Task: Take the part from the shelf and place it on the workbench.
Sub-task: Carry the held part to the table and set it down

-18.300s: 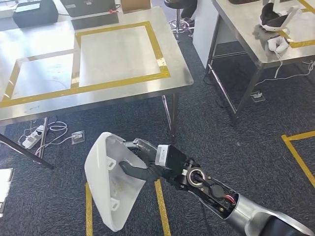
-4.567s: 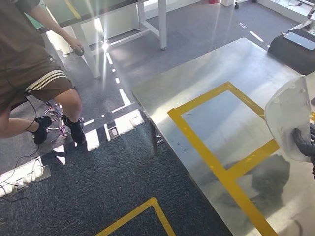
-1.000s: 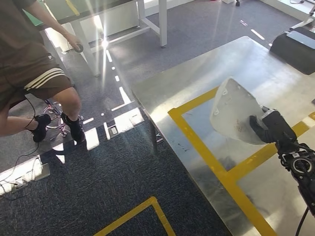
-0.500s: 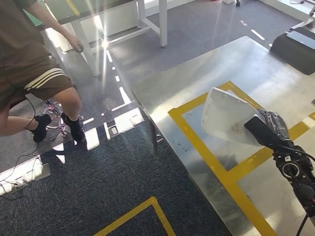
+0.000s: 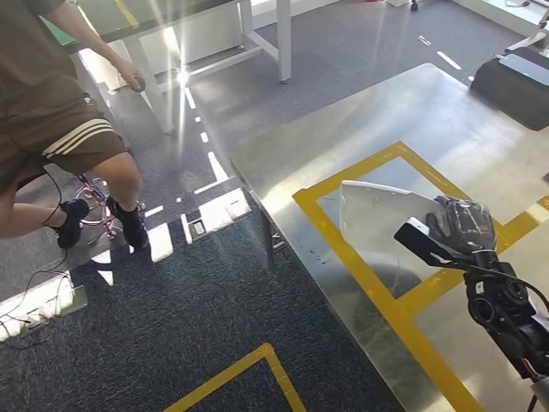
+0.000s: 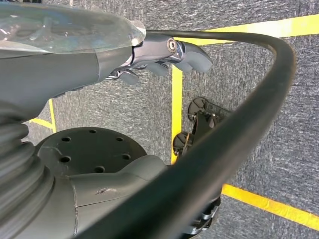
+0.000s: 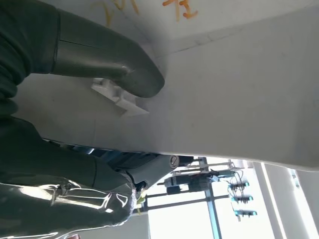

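The right hand (image 5: 453, 227) grips the white part (image 5: 378, 219) at one end, holding it roughly level above the steel table (image 5: 420, 112), over the yellow tape frame (image 5: 349, 232) near the table's front left corner. Whether the part touches the table surface cannot be told; a shadow lies on the metal just below it. In the right wrist view the thick grey thumb (image 7: 109, 64) presses on the part's inner face (image 7: 233, 99) beside a small moulded white tab (image 7: 118, 97), while the darker fingers (image 7: 158, 167) lie against the opposite face, so the part is pinched between them. Orange handwritten marks (image 7: 177, 4) show on the inner face at the picture edge; they are cut off and cannot be read.

The left hand (image 6: 165, 52) hangs over dark carpet crossed by yellow floor tape (image 6: 177, 114); its fingers are loosely extended and hold nothing.

A black case (image 5: 518, 86) sits at the far right edge of the table. A seated person (image 5: 58, 112) in striped brown shorts is off the table's left side, on the carpet.
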